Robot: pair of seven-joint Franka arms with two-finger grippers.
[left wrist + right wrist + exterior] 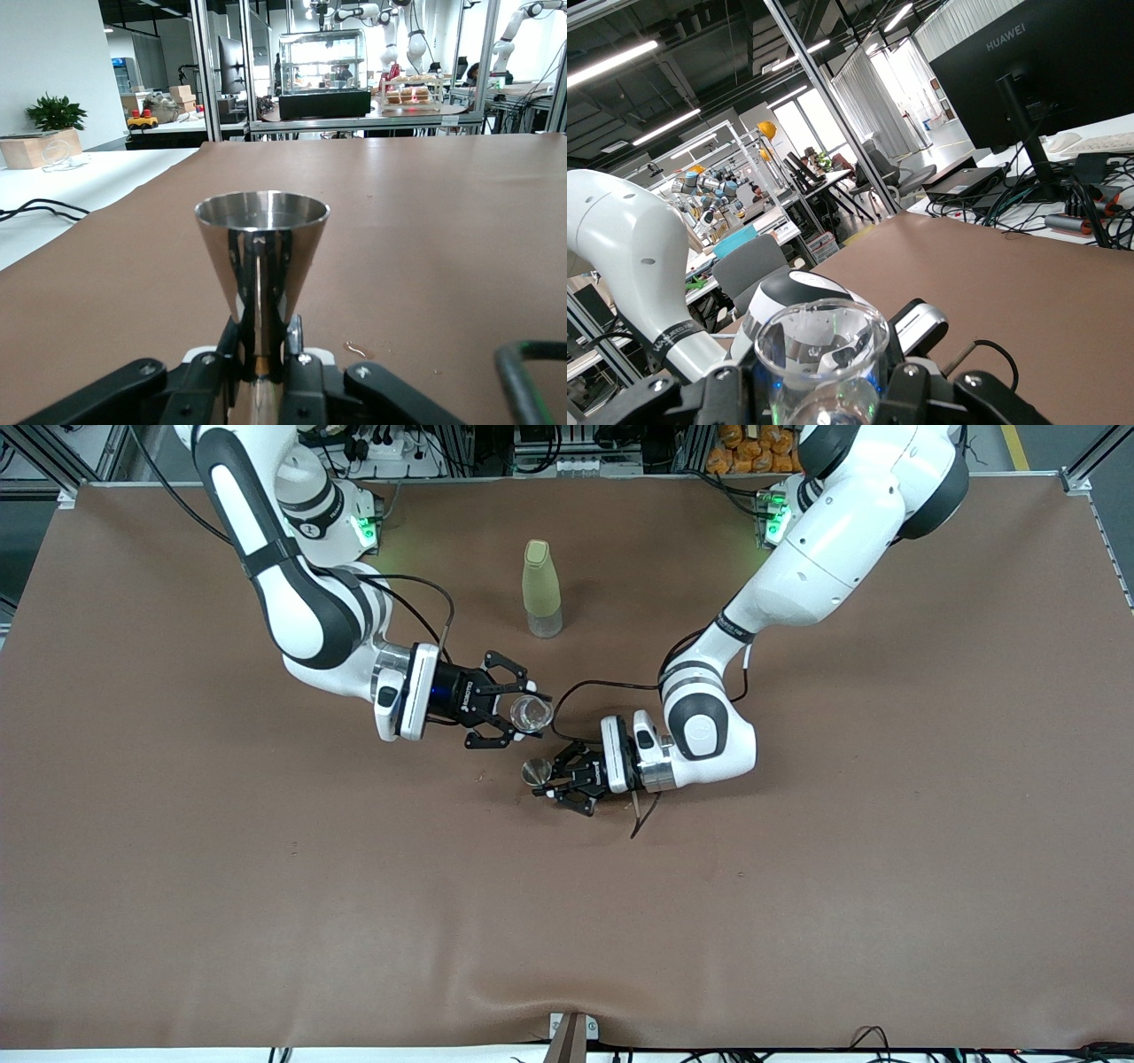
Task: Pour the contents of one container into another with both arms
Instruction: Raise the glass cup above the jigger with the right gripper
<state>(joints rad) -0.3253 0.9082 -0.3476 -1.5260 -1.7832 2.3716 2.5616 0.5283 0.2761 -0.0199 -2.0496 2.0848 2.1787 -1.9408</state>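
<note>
Front view showed both arms reaching over the middle of the brown desk. The right gripper had its fingers pinched on the tiny clear glass cup, held in the air and tilted somewhat, its mouth still facing mainly up. The left gripper had its fingers clamped around the narrow waist of the small steel jigger, held upright beside and below the cup, the two apart.

In the left wrist view the jigger's upper cone stood clear, but its lower cone was cut off at the frame edge between the black fingers. In the right wrist view the cup sat between the fingers, its base cropped; whether it held liquid was hard to make out.

A tall yellow-green bottle stood upright on the desk farther from the front camera than both grippers.
</note>
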